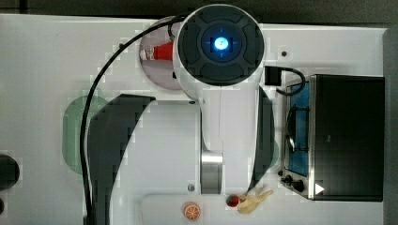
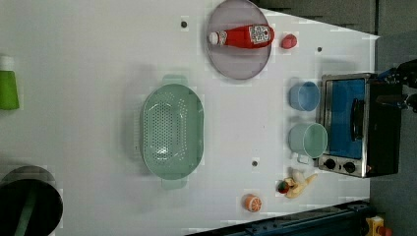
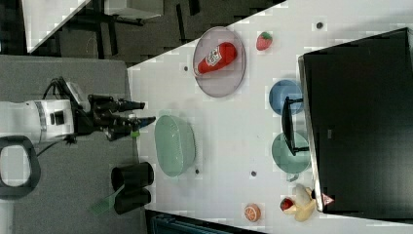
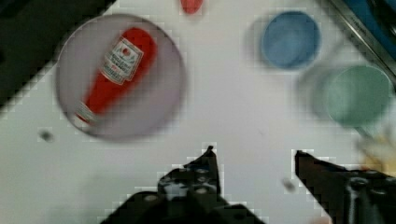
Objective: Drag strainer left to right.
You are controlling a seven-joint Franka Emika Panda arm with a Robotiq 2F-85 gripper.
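The strainer (image 2: 172, 130) is a pale mint-green oblong basket with a perforated inside. It lies flat on the white table, left of centre in the left view. The arm covers part of the strainer (image 1: 75, 131) in the top view. In the right view my gripper (image 3: 147, 112) is just off the right view's left end of the strainer (image 3: 174, 145), apart from it. Its two black fingers are open with nothing between them. The wrist view shows my gripper (image 4: 254, 154) with a wide gap over bare table.
A grey plate (image 2: 231, 66) holds a ketchup bottle (image 2: 243, 36), with a strawberry (image 2: 288, 42) beside it. A blue bowl (image 2: 304, 96) and a green bowl (image 2: 308, 140) stand by the toaster oven (image 2: 359, 125). An orange slice (image 2: 252, 202), a banana toy (image 2: 297, 184) and a black pot (image 2: 29, 204) lie along the left view's bottom.
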